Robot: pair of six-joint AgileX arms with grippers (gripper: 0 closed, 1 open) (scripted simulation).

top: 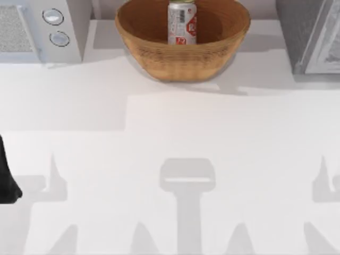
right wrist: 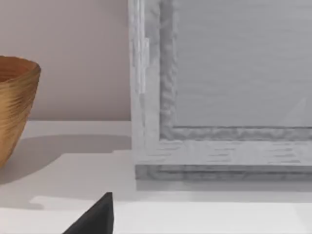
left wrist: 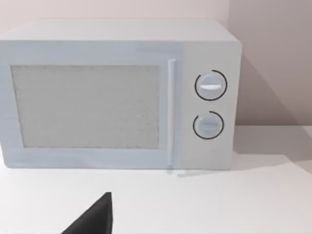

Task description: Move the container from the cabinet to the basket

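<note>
Top view first: big white table (top: 170,138), bare across the middle. Grey cabinet (top: 305,32) at the far right corner. White box with two round knobs (top: 74,26) at the far left corner. Round brown basket (top: 180,58) between them, at the back.

Little silver container (top: 181,24) standing straight up inside the basket, well apart from the cabinet, so the job looks done. Basket walls all around it, so not likely to tip.

Left arm (top: 6,175) parked at the table's left edge, left gripper (left wrist: 92,217) facing the white box. Right gripper (right wrist: 95,217) low over the table, facing the cabinet. Neither on the container. Cannot tell if either is open or closed.
</note>
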